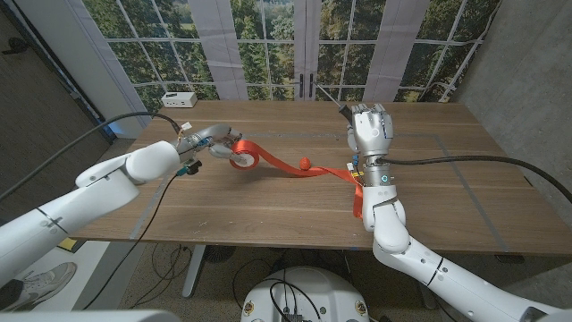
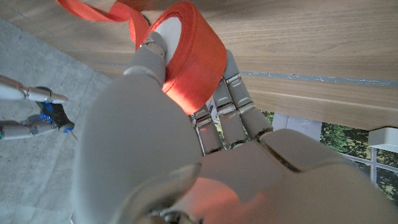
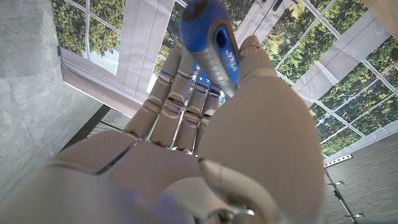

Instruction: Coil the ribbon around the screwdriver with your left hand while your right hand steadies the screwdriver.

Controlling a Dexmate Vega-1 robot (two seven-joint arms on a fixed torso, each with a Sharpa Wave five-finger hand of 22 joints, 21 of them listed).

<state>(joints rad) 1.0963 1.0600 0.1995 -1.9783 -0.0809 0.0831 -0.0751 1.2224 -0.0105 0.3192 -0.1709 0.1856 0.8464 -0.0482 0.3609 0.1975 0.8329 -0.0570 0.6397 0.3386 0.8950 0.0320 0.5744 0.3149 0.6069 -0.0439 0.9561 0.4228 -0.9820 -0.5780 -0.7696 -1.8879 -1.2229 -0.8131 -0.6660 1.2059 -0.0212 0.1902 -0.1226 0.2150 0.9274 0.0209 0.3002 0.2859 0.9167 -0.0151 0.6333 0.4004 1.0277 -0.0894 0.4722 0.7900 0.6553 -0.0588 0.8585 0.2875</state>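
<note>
Winding barely begun, by the look of it.

Wooden table (image 1: 268, 201) under a long loose run of red ribbon (image 1: 286, 165); right hand (image 1: 370, 132) upright, fingers closed round the blue-handled screwdriver (image 3: 214, 46); left hand (image 1: 207, 141) well apart, pinching the ribbon spool (image 2: 186, 56). No coils visible on the shaft; nearly all wrapping apparently left.
</note>
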